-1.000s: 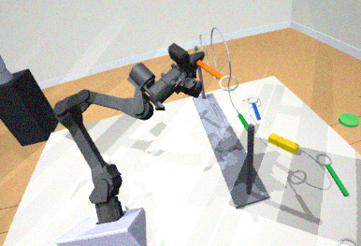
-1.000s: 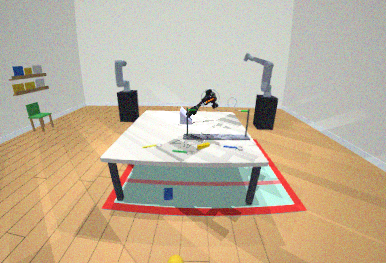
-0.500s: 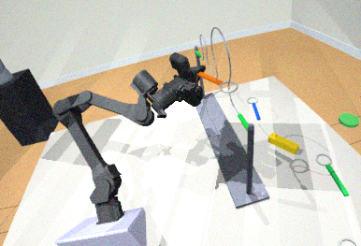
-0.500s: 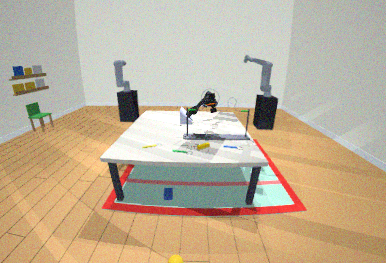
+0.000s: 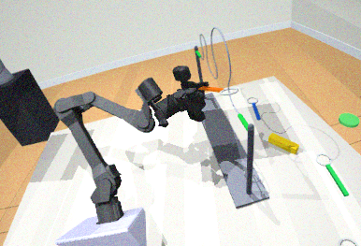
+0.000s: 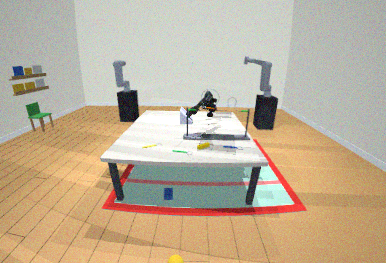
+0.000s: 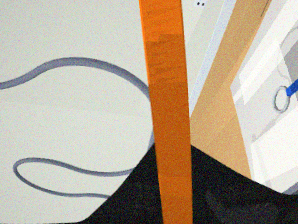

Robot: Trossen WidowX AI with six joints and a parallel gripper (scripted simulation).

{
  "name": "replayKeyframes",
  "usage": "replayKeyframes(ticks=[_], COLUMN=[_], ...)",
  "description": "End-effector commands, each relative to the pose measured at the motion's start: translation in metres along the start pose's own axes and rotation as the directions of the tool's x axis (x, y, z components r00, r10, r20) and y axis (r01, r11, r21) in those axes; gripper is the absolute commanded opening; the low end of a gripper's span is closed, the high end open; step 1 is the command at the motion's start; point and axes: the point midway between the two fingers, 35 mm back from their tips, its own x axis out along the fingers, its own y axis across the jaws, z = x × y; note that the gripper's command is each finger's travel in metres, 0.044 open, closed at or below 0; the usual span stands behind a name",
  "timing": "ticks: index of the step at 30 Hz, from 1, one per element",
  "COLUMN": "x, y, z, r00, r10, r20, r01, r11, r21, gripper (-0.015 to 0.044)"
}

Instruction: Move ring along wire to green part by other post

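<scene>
Orange handle [image 5: 211,88] sits clamped in the nearly closed gripper [image 5: 200,90] — held out sideways so the ring [image 5: 229,91] rides the looping grey wire [image 5: 220,51] mid-route, clear of it, I judge — between the posts.

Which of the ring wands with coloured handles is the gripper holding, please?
The orange-handled ring, clamped in the gripper; the blue-handled ring and green-handled ring lie on the table.

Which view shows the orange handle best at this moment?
The wrist view: the orange handle fills the frame, running straight between the gripper's jaws. The top view shows only a short orange stub at the gripper. In the exterior view it is just a tiny orange streak.
</scene>
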Motion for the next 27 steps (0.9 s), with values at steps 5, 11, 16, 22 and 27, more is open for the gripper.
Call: replayKeyframes(ticks=[5,11,16,22,27], x=[0.003,-0.002,-0.008,-0.016,-0.024], y=[-0.030,-0.052,-0.069,-0.089,-0.103], z=[0.003,0.008,0.015,0.026,0.036], r00=[0.996,0.989,0.980,0.965,0.950], r10=[-0.077,-0.139,-0.192,-0.253,-0.300], r20=[0.054,0.055,0.059,0.072,0.088], r01=[0.086,0.149,0.200,0.253,0.291], r11=[0.982,0.944,0.895,0.819,0.743], r21=[-0.171,-0.295,-0.399,-0.515,-0.602], gripper=[-0.0150,-0.0150,-0.0150,-0.0150,-0.0150])
